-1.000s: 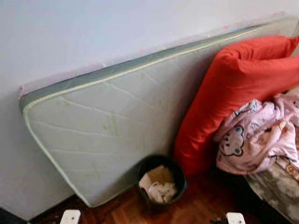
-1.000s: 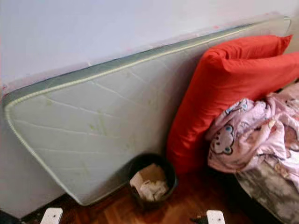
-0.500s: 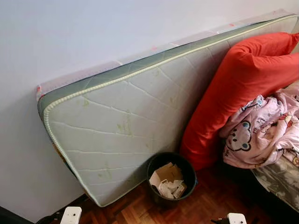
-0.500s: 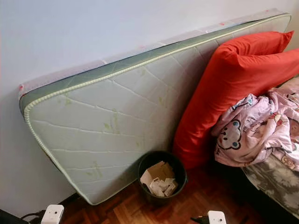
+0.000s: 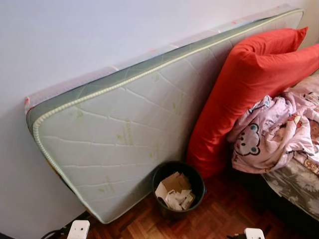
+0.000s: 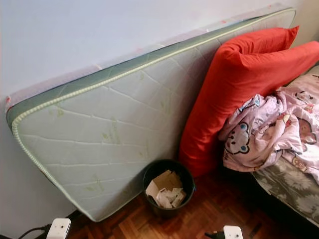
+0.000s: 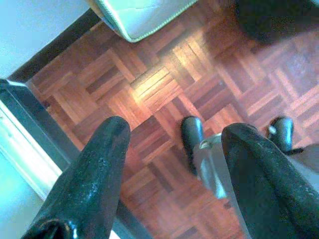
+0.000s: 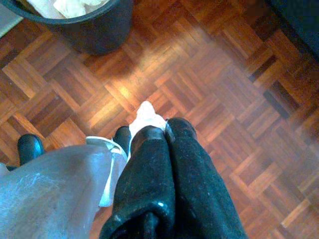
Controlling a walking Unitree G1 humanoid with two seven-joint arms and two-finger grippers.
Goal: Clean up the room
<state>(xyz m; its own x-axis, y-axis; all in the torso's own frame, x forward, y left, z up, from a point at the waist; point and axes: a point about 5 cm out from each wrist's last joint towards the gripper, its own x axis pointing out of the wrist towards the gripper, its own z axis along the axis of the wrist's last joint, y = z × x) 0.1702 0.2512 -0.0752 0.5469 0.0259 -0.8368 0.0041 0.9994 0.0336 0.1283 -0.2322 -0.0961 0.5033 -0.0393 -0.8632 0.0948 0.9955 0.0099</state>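
Note:
A black waste bin [image 5: 178, 189] stands on the wood floor against the leaning mattress, holding cardboard and crumpled paper [image 5: 173, 191]. In the right wrist view my right gripper [image 8: 162, 130] hangs over the parquet just short of the bin [image 8: 84, 30]. Its two black fingers are pressed together, with a small white scrap [image 8: 146, 114] poking out at their tips. In the left wrist view my left gripper [image 7: 174, 134] is open above bare floor, nothing between its fingers, and the mattress corner [image 7: 139, 15] lies just ahead.
A pale green mattress [image 5: 124, 129] leans on the white wall. A red pillow [image 5: 244, 84] stands next to the bin, and a pink cartoon blanket [image 5: 279, 134] lies on the bed [image 5: 299, 186] at the right. Parquet floor [image 6: 209, 214] lies open before the bin.
The whole picture has shifted, so the camera has moved and the blur has cleared. The bin, mattress and bedding keep their places.

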